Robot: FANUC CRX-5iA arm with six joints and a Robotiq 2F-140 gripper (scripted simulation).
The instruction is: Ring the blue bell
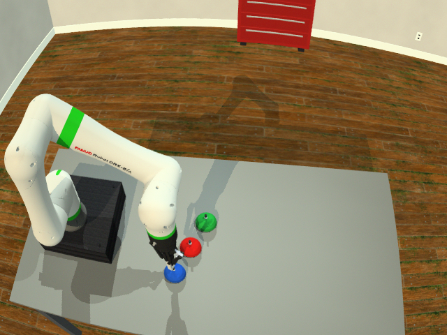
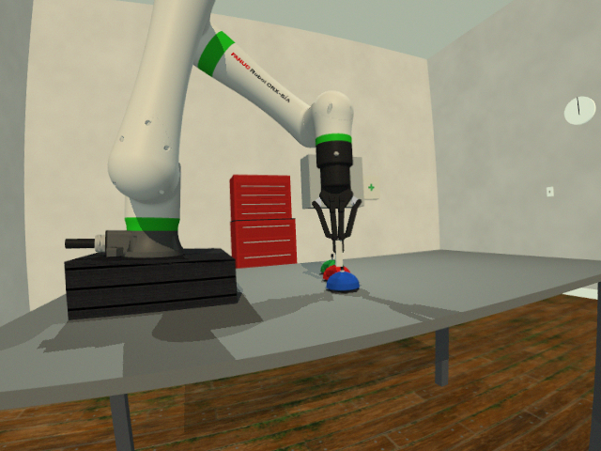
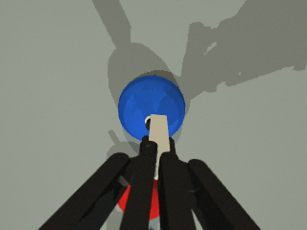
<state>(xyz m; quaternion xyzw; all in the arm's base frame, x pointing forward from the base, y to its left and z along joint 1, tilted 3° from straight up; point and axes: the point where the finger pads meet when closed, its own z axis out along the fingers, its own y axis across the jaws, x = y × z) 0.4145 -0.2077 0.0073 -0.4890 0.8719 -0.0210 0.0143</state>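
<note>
The blue bell [image 1: 175,273] [image 2: 342,282] [image 3: 151,103] sits on the grey table [image 1: 288,234], nearest the front of a short row of bells. My gripper [image 1: 174,262] [image 2: 339,262] [image 3: 157,126] is shut and empty and points straight down. Its closed fingertips stand right over the middle of the blue dome, at the button. The button itself is mostly hidden under the fingertips; only a thin pale rim shows in the wrist view. I cannot tell how far down it is.
A red bell [image 1: 190,246] [image 2: 332,272] stands close behind the blue one, just beside my fingers. A green bell [image 1: 205,221] [image 2: 326,265] stands further back. The arm's black base block [image 1: 95,216] [image 2: 150,281] is at the table's left.
</note>
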